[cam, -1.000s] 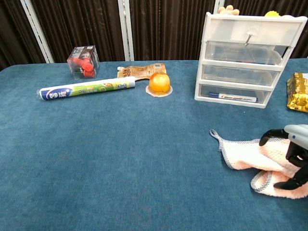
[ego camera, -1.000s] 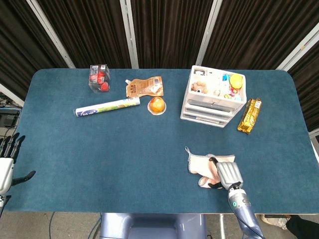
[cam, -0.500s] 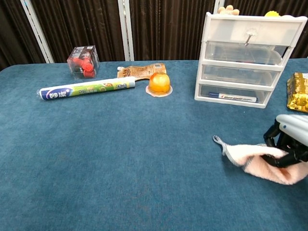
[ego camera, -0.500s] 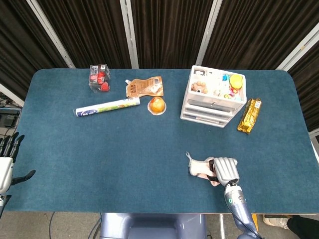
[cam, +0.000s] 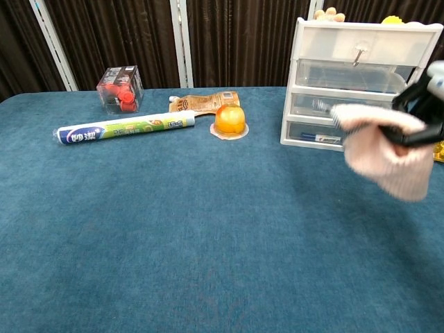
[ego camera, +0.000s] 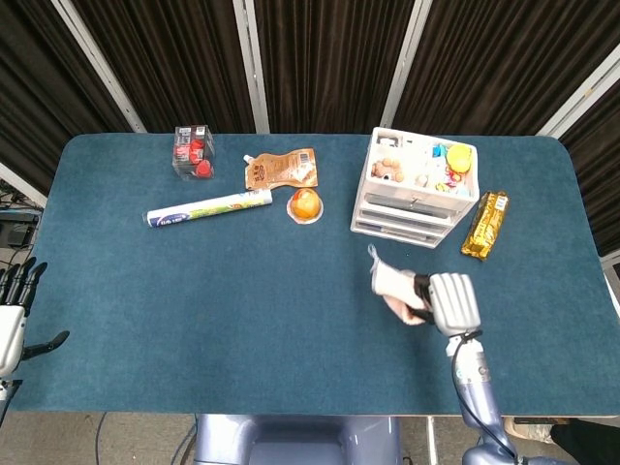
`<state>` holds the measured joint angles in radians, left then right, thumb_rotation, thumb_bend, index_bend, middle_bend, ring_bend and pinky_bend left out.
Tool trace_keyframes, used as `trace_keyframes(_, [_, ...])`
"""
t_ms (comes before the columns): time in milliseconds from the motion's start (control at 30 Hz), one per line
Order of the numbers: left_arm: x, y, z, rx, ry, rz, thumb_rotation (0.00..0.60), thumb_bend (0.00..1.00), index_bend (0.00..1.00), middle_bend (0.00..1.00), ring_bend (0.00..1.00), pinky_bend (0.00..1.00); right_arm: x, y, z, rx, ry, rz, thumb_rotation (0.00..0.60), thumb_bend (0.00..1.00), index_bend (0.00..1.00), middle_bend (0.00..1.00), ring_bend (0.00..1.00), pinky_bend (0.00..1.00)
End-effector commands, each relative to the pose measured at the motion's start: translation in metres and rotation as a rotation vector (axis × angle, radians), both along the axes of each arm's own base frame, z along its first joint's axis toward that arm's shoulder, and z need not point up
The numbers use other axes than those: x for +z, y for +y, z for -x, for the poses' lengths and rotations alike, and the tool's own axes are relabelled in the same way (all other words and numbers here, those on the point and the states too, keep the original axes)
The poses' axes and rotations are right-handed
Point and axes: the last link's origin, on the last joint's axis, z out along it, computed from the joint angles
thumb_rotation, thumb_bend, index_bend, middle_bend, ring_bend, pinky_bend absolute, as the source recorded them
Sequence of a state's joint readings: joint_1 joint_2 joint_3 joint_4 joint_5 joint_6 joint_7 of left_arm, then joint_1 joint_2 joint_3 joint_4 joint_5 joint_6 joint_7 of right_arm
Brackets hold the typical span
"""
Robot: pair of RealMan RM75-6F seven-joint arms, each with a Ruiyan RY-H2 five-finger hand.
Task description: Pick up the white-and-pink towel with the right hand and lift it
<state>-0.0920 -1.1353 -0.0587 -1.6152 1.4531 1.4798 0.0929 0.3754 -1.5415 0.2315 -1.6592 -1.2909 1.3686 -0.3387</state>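
The white-and-pink towel (ego camera: pixel 396 287) (cam: pixel 383 147) hangs bunched in the air, clear of the blue table (ego camera: pixel 242 291), in front of the drawer unit. My right hand (ego camera: pixel 450 301) (cam: pixel 424 111) grips it from the right side, fingers wrapped over its top. In the chest view the towel droops below the hand, at the height of the drawers. At the head view's left edge, beside the table, my left hand (ego camera: pixel 14 315) hangs with fingers spread and nothing in it.
A white drawer unit (ego camera: pixel 415 189) (cam: pixel 361 83) with small items on top stands just behind the towel. A gold snack pack (ego camera: pixel 484 225) lies to its right. Further left are an orange cup (ego camera: pixel 306 205), a brown pouch (ego camera: pixel 281 169), a rolled tube (ego camera: pixel 208 207) and a clear box (ego camera: pixel 194 152).
My right hand closed on the towel, gathered it off the table and raised it up and toward the drawer unit. The left hand stayed still.
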Motion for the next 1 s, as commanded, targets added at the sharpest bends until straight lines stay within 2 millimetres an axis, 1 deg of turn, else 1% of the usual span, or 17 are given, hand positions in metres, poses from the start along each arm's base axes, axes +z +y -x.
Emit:
trace_keyframes(33, [0.0,0.0,0.0,0.001,-0.003,-0.002,0.6,0.0,0.0,0.0,0.0,0.0,0.016,-0.011,-0.006,0.015,-0.034,0.069,0.6,0.43,0.82,1.0,0.97,0.9])
trace_keyframes(133, [0.001,0.001,0.0,-0.001,-0.004,-0.006,0.6,0.0,0.0,0.0,0.0,0.0,0.028,-0.02,-0.005,0.007,-0.038,0.119,0.6,0.43,0.82,1.0,0.97,0.9])
trace_keyframes(267, [0.001,0.001,-0.001,-0.006,-0.006,-0.012,0.6,0.0,0.0,0.0,0.0,0.0,0.037,-0.029,-0.001,-0.017,-0.053,0.154,0.6,0.43,0.82,1.0,0.97,0.9])
trace_keyframes(400, [0.002,0.001,-0.001,-0.016,-0.005,-0.017,0.6,0.0,0.0,0.0,0.0,0.0,0.041,-0.032,0.003,-0.031,-0.064,0.168,0.6,0.43,0.82,1.0,0.97,0.9])
trace_keyframes(667, [0.002,0.001,-0.001,-0.015,-0.004,-0.024,0.6,0.0,0.0,0.0,0.0,0.0,0.037,-0.032,0.011,-0.041,-0.034,0.152,0.6,0.43,0.82,1.0,0.97,0.9])
trace_keyframes(1000, [0.002,0.001,-0.002,-0.019,-0.007,-0.026,0.6,0.0,0.0,0.0,0.0,0.0,0.037,-0.035,0.024,-0.076,-0.01,0.162,0.6,0.43,0.82,1.0,0.97,0.9])
